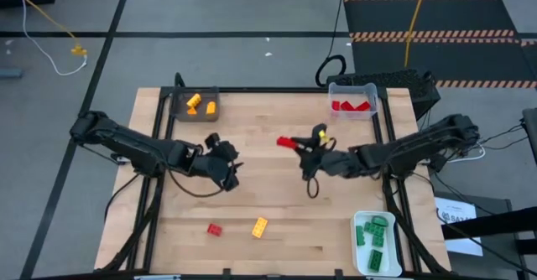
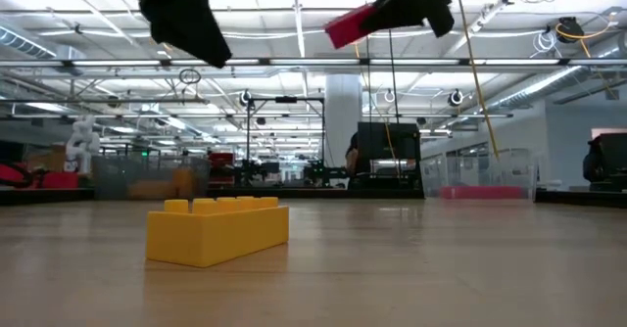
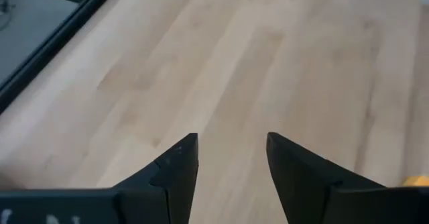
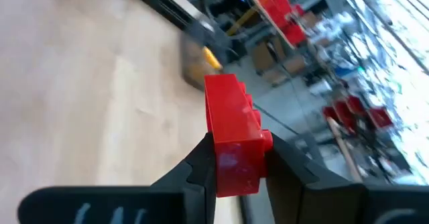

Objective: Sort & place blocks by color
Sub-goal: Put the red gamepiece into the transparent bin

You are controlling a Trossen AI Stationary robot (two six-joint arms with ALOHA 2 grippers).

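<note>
While our right gripper (image 1: 295,145) is pinching a red block (image 4: 232,140) up in the air over the middle of the surface (image 1: 277,196), we need to keep our squeeze snug so it does not slip. We think the next job is to carry it to the clear tray (image 1: 352,89) at the far right, because that tray has the other red blocks (image 1: 351,106) in it. We should move slowly, stop right over the tray, go low, and only then let go, so the block does not bounce out.

Our left gripper (image 3: 231,160) hangs over bare wood to the left of the middle, with its fingers partly apart and nothing between them.

Farther out, the dark tray (image 1: 178,106) at the far left holds the yellow-orange blocks (image 1: 200,104). The white tray (image 1: 362,263) at the near right holds the green blocks (image 1: 374,236).

Two blocks are not yet sorted. One small red block (image 1: 215,229) and one yellow block (image 1: 260,226) lie near each other on the near side of the surface. We think our left gripper could reach them best.
</note>
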